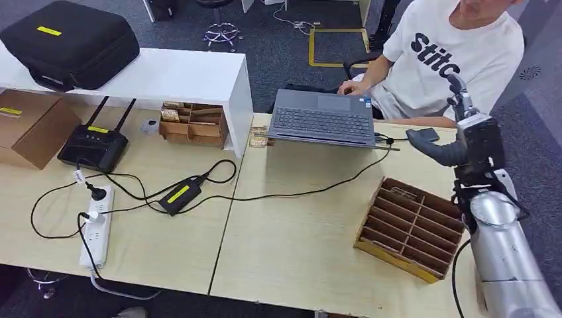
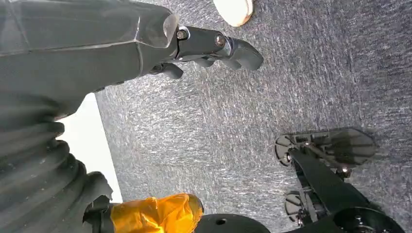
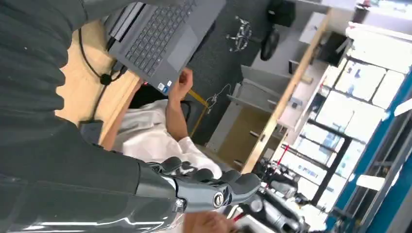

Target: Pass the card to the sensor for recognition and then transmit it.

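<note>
Right robot hand point(image 1: 457, 136) raised at far right edge of counter point(image 1: 298, 238), toward seated person point(image 1: 457, 53); holds card or not, cannot tell. Card itself not made out. Left robot hand point(image 2: 214, 48) hangs over floor, fingers loose, holds nothing. Judgement: handover stage near, sensor pass unconfirmed.

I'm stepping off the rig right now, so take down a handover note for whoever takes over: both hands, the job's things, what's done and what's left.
Left hand: hangs over the carpet, holding nothing.
Right hand: held up at the table's right end, toward the person in the white T-shirt. I cannot tell whether it holds a card.
Things: wooden slotted rack on the table by the right arm; small dark device beside the laptop.
Done: unclear, no card made out.
Left: confirm the scan, then the handover.
</note>
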